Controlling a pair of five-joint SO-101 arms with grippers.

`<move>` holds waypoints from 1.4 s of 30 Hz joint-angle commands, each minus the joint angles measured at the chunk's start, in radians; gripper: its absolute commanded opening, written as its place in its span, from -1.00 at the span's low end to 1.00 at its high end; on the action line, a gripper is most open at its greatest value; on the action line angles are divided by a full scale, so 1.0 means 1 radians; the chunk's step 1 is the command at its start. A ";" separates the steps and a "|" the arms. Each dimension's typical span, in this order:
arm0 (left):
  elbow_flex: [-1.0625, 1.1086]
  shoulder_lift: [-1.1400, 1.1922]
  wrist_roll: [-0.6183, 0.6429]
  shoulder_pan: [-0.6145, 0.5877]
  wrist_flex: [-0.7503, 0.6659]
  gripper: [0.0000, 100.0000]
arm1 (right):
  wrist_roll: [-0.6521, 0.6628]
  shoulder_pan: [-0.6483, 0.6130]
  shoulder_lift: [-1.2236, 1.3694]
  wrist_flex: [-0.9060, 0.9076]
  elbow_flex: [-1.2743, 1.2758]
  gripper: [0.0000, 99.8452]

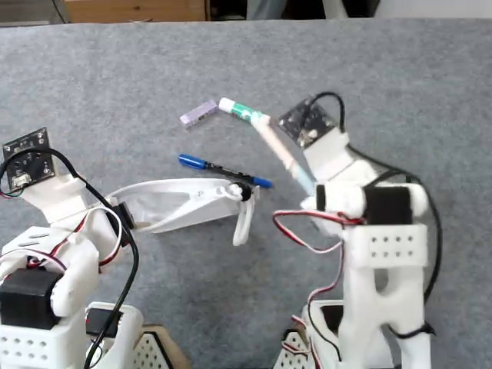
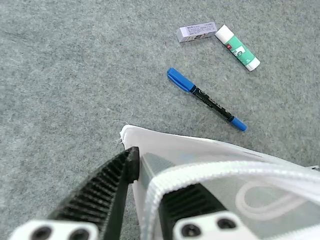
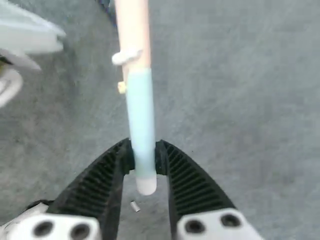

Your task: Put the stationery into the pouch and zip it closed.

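Both sets of jaws are closed on something. The left gripper [image 2: 145,167] pinches the left end of the white pouch [image 1: 184,201], with one black jaw on the outside and the other one inside, under the see-through side. The pouch lies on the grey mat [image 1: 115,92] near the middle, and its top edge gapes open. A white loop [image 1: 244,223] hangs off its right end.

The right gripper [image 3: 143,150] squeezes a pen [image 1: 278,150] by its light blue end. The peach part of the pen sticks out far and to the left. Its tip is close to the glue stick [image 1: 242,112], but I cannot tell if they touch.

Three things are outside the pouch. A blue marker [image 1: 223,169] lies just on the far side of the pouch. Farther away is the white and green glue stick. A small purple box [image 1: 198,114] sits right beside the glue stick, on its left.
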 commanded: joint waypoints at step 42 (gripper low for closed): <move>0.039 0.003 -0.020 -0.005 -0.008 -0.94 | 0.103 -0.121 0.139 -0.345 0.305 -0.57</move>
